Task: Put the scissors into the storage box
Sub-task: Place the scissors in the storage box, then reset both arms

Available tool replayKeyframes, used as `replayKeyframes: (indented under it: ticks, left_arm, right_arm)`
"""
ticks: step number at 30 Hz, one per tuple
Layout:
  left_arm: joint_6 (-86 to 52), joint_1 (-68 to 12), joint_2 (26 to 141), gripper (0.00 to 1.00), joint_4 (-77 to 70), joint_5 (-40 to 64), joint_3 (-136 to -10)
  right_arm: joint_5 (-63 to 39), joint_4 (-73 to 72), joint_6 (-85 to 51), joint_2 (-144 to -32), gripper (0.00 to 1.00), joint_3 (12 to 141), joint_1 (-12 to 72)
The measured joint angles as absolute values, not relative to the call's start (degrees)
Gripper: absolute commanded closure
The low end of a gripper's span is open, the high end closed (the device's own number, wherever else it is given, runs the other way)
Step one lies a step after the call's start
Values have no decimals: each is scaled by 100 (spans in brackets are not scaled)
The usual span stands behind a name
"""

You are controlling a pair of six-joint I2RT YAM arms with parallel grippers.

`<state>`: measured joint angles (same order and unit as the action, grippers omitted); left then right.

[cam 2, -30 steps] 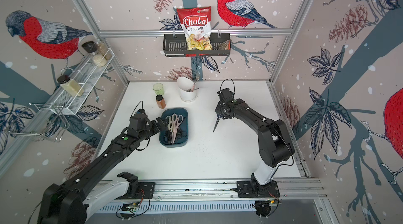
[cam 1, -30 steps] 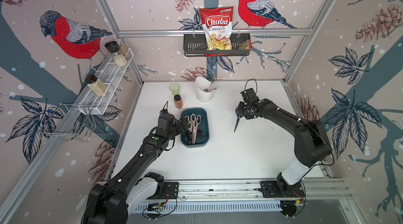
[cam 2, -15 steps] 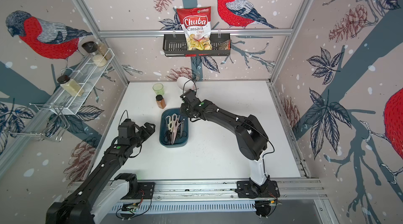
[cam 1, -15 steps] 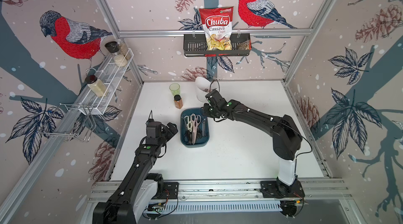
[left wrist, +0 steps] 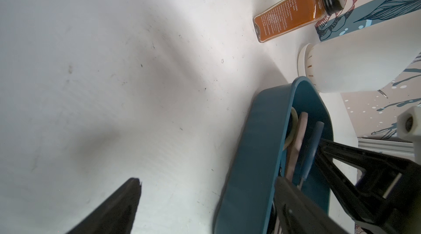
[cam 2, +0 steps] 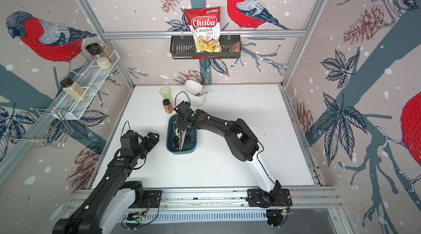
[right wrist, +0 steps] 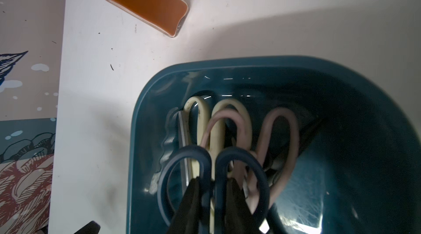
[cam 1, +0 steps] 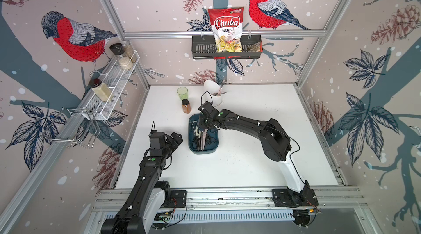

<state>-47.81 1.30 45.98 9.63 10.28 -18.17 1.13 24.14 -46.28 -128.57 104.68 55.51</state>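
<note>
Orange spice jar (cam 1: 186,106): upright on white table (cam 1: 250,98), just beyond jaws of right gripper (cam 1: 202,127), toward back wall. Green cup (cam 1: 182,93): behind jar. White utensil cup (cam 1: 209,84): beside jar, beyond same jaws, cutlery (cam 1: 219,92) inside. Black wall basket (cam 1: 202,48): high on back wall, holds Chuba chips bag (cam 1: 226,27). White wire shelf (cam 1: 114,80): side wall, well apart from jaws of left gripper (cam 1: 177,137), carries glass jars (cam 1: 102,89).

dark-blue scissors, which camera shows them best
Right wrist view: both loops of the dark-blue scissors show close up, pinched by the right gripper. Left wrist shows one handle edge-on; in both top views, too small to pick out.
</note>
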Motion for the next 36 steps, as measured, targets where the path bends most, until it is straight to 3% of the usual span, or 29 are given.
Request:
replayKeyframes:
  ticks: [3, 5, 16, 23, 29, 36]
  left_arm:
    - [-4781, 134, 4598, 5, 963, 1028, -1817]
    - [-4779, 134, 4595, 5, 965, 1031, -1817]
    - [-4637, 152, 4731, 5, 965, 768, -2091]
    - [-4071, 156, 5175, 5, 674, -108, -2633]
    - [-3092, 156, 5922, 5, -349, -1116, -2770]
    - [-1798, 156, 7321, 5, -1861, -1474, -2755]
  right_arm:
    - [130, 2486, -4497, -12908, 70, 10578, 5551]
    - [150, 2499, -4466, -12908, 65, 10645, 5548]
    - [447, 2565, -3870, -11869, 60, 10374, 5024]
    - [552, 1673, -3148, -9979, 59, 7946, 3669]
    - [1033, -126, -2108, -8285, 60, 5159, 2303]
    - [1492, -1955, -1389, -7791, 61, 3203, 696]
